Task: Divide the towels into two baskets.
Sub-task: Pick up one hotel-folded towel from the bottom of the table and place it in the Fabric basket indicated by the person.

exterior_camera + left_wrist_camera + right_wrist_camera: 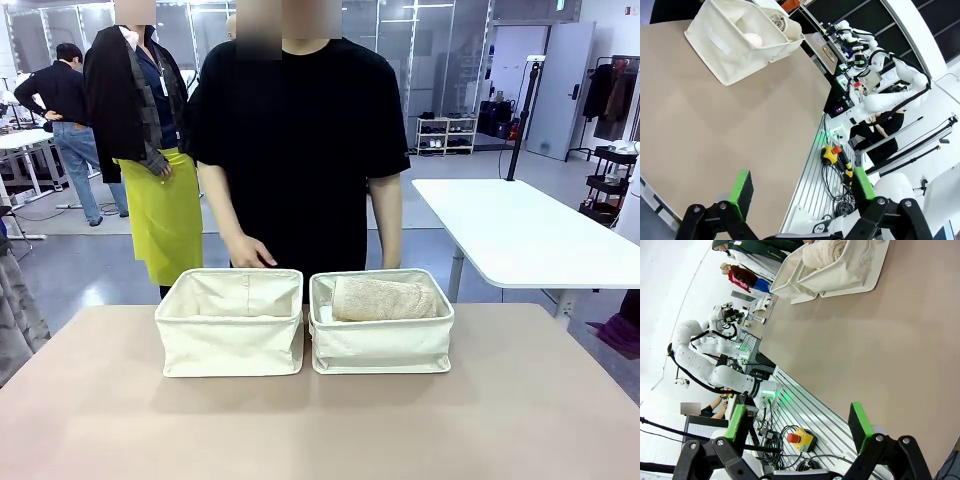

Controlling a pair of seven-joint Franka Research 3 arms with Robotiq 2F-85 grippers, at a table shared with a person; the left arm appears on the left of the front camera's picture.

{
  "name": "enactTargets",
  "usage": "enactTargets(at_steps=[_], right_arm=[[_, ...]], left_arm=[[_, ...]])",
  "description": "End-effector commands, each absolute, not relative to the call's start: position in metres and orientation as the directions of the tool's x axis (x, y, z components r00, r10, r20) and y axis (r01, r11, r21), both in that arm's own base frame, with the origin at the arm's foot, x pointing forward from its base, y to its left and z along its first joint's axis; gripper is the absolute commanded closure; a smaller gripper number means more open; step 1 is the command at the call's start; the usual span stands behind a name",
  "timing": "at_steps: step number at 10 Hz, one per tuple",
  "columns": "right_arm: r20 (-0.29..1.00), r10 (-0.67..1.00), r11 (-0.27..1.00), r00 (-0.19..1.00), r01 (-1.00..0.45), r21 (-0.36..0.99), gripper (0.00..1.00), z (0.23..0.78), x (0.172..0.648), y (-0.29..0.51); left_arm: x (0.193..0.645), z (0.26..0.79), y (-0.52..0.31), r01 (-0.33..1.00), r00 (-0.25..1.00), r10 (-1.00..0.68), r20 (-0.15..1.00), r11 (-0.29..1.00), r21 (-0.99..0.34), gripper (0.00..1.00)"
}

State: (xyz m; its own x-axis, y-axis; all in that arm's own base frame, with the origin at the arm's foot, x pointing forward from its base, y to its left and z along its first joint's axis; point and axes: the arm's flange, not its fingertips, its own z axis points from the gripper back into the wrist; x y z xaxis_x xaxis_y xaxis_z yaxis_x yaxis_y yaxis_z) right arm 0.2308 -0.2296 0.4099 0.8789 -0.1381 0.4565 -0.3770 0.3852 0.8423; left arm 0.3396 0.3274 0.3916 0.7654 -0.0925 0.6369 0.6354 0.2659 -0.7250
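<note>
Desk (320,430), bare foreground; two baskets side by side: left basket (231,335), right basket (380,345) holding tan towel (385,298). Person's hand (250,252) hangs behind left basket. Left gripper (802,192) and right gripper (800,425): jaws released, nothing between them

bright, even light; wide-angle warping

Towel (384,298) in R basket (380,340).

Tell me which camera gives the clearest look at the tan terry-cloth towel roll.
The front view: the tan terry-cloth towel roll lies lengthwise in the right cream canvas basket. The right wrist view catches it at the top edge; in the left wrist view only its rolled end shows.
</note>
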Motion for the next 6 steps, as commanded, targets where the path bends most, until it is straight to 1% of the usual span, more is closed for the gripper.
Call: enactTargets(at_steps=[1, 6], right_arm=[[0.468, -0.140, 0.383, 0.873, -0.388, 0.838, 0.00, 0.4123, 0.2286, -0.2286], [0.468, -0.140, 0.383, 0.873, -0.388, 0.838, 0.00, 0.4123, 0.2286, -0.2286]], left_arm=[[0.3340, 0.3940, 0.3297, 0.626, 0.773, -0.100, 0.626, 0.280, -0.728, 0.00], [0.3340, 0.3940, 0.3297, 0.626, 0.773, -0.100, 0.626, 0.280, -0.728, 0.00]])
